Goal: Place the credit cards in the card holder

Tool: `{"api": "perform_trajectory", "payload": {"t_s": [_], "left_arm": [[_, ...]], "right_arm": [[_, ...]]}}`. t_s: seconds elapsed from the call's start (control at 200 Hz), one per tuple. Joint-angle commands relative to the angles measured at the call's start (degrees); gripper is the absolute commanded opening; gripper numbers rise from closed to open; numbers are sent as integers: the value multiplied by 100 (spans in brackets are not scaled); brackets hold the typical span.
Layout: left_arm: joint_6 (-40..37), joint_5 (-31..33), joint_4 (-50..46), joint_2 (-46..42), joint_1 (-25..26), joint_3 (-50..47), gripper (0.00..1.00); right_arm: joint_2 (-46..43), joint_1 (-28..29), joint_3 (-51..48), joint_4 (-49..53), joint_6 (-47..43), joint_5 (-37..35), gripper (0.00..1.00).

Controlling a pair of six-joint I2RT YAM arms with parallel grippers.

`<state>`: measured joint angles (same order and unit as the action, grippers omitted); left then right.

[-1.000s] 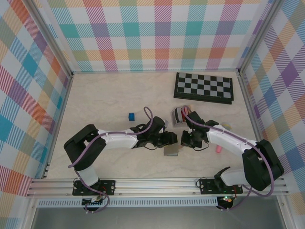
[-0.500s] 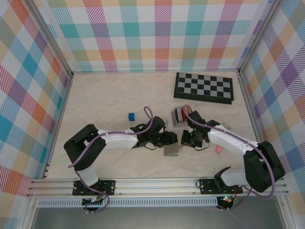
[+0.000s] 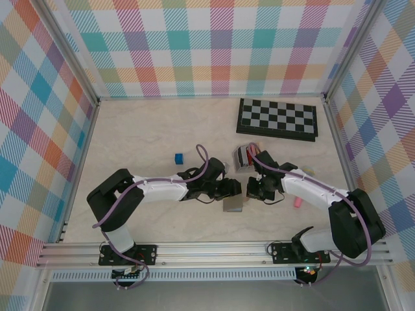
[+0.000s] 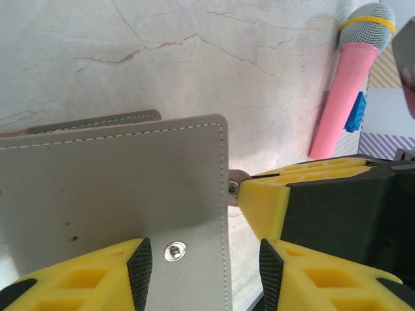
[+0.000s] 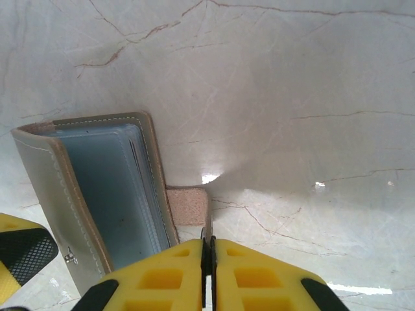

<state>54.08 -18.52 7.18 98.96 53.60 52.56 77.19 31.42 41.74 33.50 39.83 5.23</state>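
Arms hide most of the card holder point(image 3: 233, 205), which sits centre-right toward the bench's point(image 3: 142, 129) near edge. The right gripper point(image 5: 208, 249) is clenched on its tan strap. The left gripper point(image 4: 202, 258) stands parted astride the cover's edge; contact is unclear. Slot contents are unreadable. Open bench stretches toward the far-left corner. A pink microphone point(image 4: 337, 97) lies near, toward the right edge.

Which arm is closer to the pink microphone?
Right. The right end effector, shut on the card holder tab, has the pink microphone off to its right; the left end effector is farther left, across the holder.
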Motion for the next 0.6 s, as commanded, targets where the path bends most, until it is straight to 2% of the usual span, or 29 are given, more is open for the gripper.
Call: {"api": "perform_trajectory", "payload": {"t_s": [0.0, 0.205, 0.41, 0.595], "left_arm": [[-300, 319, -486, -285, 80, 212, 50], [-685, 1411, -1820, -816, 56, 260, 51], [-689, 844, -1672, -383, -25, 209, 48], [-677, 746, -1688, 53, -17, 430, 47]], "right_arm": [[-106, -53, 52, -29, 17, 124, 11], [-178, -56, 45, -52, -15, 228, 9], [-243, -56, 20, -62, -113, 294, 8], [-409, -58, -60, -120, -3, 311, 8]]}}
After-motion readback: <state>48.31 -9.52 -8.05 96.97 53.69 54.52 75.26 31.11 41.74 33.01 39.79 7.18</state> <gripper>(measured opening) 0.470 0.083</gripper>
